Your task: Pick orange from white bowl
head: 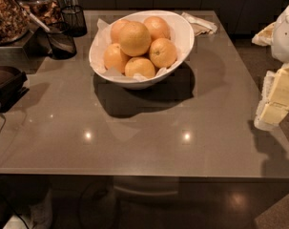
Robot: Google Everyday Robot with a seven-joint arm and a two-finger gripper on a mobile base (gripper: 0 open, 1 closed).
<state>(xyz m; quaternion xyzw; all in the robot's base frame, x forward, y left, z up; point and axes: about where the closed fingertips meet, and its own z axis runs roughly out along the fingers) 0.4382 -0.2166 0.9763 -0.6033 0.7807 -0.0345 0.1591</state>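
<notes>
Orange: seen on top of the fruit piled in the white bowl.
White bowl: set near the middle of the counter's far edge, lined with white paper.
Hand: seen at the counter's right edge, well apart from the bowl; it is open.
Mesh cups: placed at the far left corner.

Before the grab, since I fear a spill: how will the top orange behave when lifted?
The orange sits atop the pile in the bowl, so a nudge would likely roll it. Its skin looks matte, probably not slippery; its size suggests some weight. The gripper hangs at the right edge of the table, apart from it.
</notes>
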